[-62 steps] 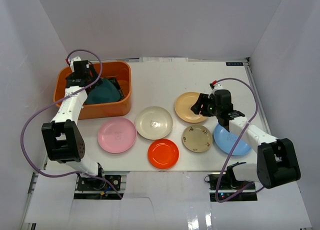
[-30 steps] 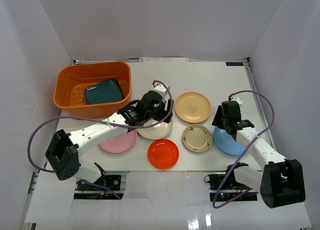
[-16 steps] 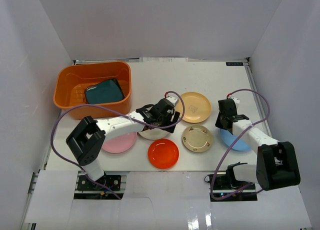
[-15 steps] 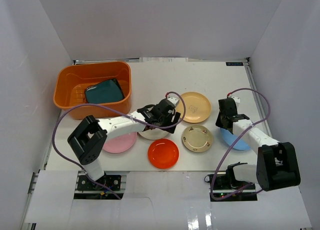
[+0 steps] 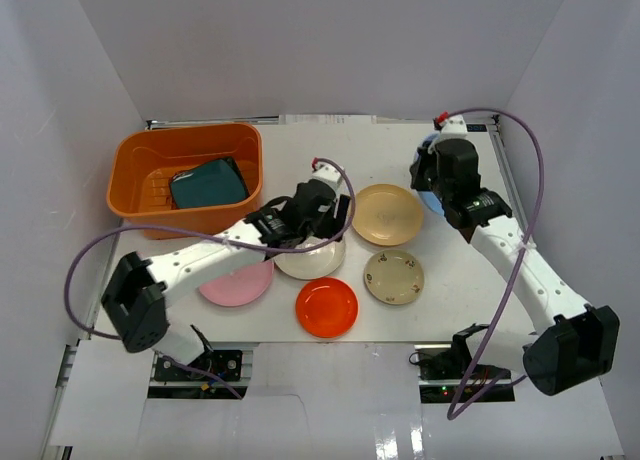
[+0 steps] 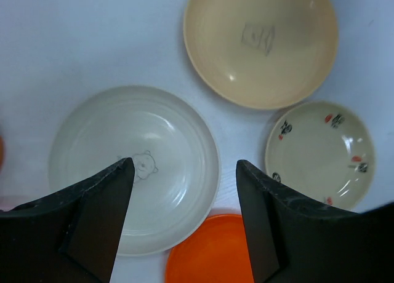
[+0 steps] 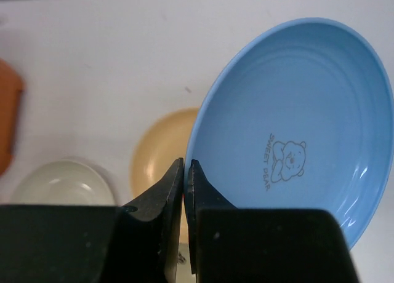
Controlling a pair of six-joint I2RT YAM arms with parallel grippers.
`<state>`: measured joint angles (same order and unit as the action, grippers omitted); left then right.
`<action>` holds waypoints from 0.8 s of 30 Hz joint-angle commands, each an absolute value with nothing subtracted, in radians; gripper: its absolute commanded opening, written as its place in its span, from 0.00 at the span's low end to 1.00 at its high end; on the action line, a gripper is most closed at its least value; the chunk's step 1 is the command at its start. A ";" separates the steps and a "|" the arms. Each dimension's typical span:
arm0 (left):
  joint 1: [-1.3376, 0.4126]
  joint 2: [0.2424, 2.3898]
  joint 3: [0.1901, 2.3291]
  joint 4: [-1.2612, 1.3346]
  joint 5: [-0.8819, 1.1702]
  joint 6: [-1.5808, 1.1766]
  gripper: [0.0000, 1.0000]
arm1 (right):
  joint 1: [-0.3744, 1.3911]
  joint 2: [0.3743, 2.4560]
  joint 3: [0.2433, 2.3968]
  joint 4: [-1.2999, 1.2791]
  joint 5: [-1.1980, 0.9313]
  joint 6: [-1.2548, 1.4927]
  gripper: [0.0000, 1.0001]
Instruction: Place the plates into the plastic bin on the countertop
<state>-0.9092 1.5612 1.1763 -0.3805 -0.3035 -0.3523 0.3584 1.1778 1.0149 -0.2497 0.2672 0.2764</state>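
Seven small plates can be counted, each one different: one pink round plate point(image 5: 235, 288), one cream round plate point(image 6: 166, 172), one orange-red round plate point(image 5: 326, 307), one tan round plate point(image 5: 386, 214), one beige patterned round plate point(image 5: 394, 277), one light blue round plate point(image 7: 289, 123) and one dark teal rounded-square plate point(image 5: 208, 183). Five lie on the white countertop point(image 5: 380, 150). One is raised at the far right. One sits inside the single orange rectangular plastic bin point(image 5: 186, 132) at the far left.
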 commanded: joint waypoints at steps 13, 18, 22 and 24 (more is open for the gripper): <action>-0.830 0.747 1.132 -0.295 -0.727 -0.319 0.87 | 0.768 1.940 2.058 -0.107 -0.282 -0.083 0.08; -0.828 0.617 1.108 -0.186 -0.764 -0.229 0.95 | 0.862 2.163 2.325 -0.046 -0.341 -0.112 0.08; -0.830 0.603 1.101 -0.184 -0.753 -0.198 0.95 | 0.960 2.255 2.301 0.136 -0.289 -0.181 0.08; -0.830 0.609 1.097 -0.201 -0.753 -0.195 0.95 | 0.983 2.301 2.318 0.204 -0.261 -0.189 0.08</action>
